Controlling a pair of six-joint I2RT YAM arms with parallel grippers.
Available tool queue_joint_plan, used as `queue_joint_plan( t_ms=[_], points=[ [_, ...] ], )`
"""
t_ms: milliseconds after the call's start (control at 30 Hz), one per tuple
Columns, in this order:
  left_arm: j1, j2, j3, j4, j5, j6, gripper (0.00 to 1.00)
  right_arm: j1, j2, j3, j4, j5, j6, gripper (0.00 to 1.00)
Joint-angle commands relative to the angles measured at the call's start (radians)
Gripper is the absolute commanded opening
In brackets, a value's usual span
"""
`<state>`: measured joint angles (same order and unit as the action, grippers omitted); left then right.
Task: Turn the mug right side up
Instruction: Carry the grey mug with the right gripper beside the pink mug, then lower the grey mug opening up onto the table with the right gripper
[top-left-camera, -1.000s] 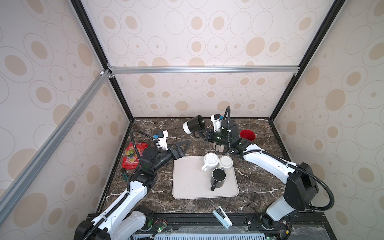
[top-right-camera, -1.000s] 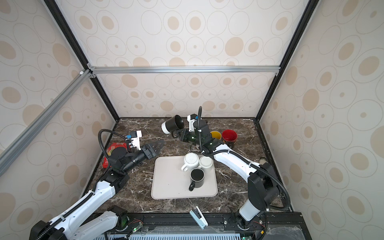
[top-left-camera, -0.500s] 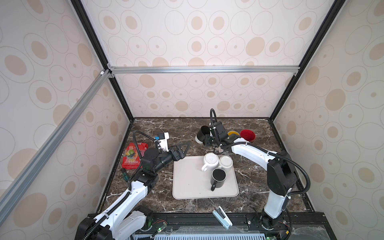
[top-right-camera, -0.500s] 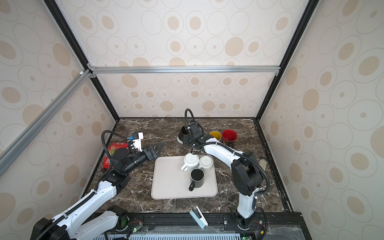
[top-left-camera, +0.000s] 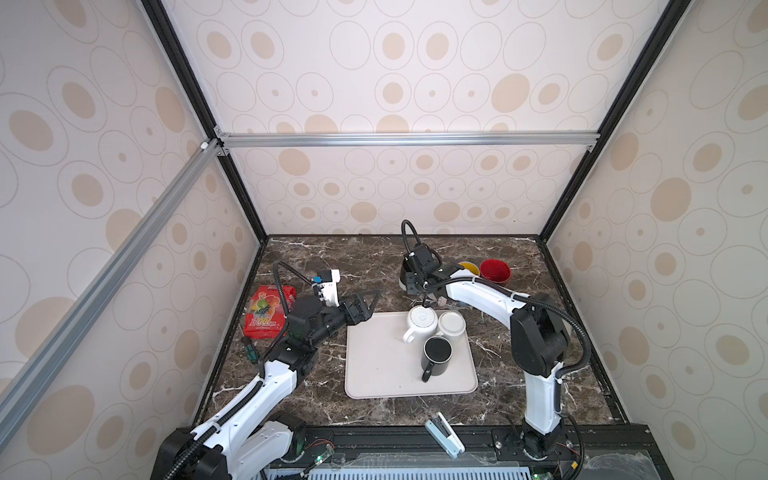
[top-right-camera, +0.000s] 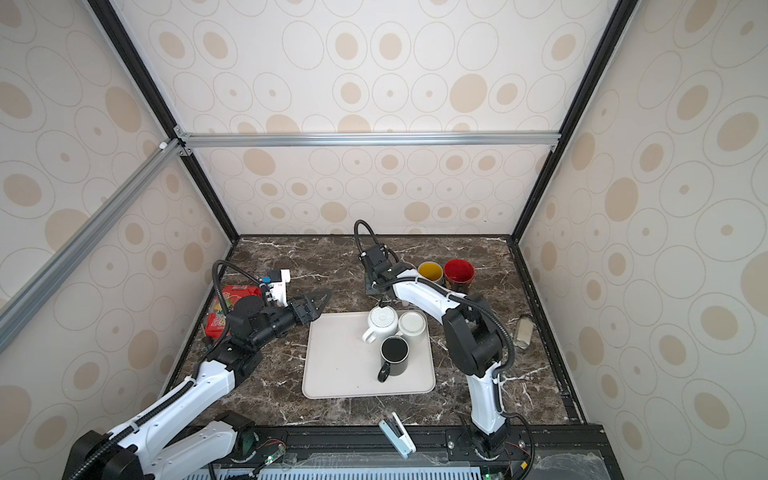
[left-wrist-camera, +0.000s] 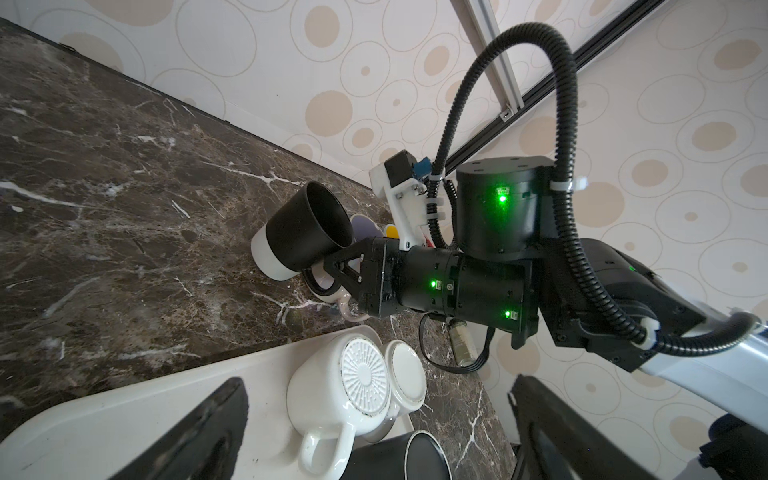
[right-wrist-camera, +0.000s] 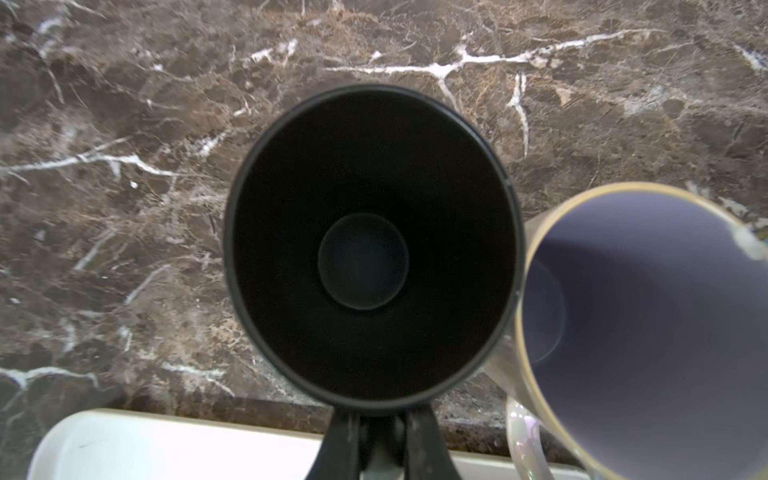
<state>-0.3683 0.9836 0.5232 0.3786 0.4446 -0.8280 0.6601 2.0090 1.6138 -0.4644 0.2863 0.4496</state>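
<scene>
Right gripper (left-wrist-camera: 328, 270), clenched on the handle of the black mug (left-wrist-camera: 303, 228), has carried it down from its raised, tilted pose a second ago; it now hangs mouth-up a little above the marble table (top-left-camera: 332, 257), just behind the smooth cream tray (top-left-camera: 374, 365), so only lowering and release remain. Left gripper (top-left-camera: 368, 301) stays spread, empty, beside the tray.

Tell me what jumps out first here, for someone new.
The right hand, shut on the handle of a black-and-white mug, holds it mouth up at the back of the marble table. On the cream tray, two white mugs sit upside down beside a black one.
</scene>
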Motion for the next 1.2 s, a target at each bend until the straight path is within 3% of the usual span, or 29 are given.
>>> queue_joint_plan(
  t_ms=[0,833,1167],
  points=[
    [0.008,-0.013,-0.002,-0.006,-0.013,0.034,1.0,0.012,0.001,0.044,0.001,0.075,-0.022,0.0],
    [0.008,-0.051,-0.022,-0.057,-0.031,0.067,1.0,0.038,0.056,0.075,-0.074,0.109,0.004,0.0],
    [0.008,-0.053,-0.01,-0.13,-0.071,0.109,1.0,0.049,0.071,0.091,-0.09,0.117,0.034,0.17]
  ],
)
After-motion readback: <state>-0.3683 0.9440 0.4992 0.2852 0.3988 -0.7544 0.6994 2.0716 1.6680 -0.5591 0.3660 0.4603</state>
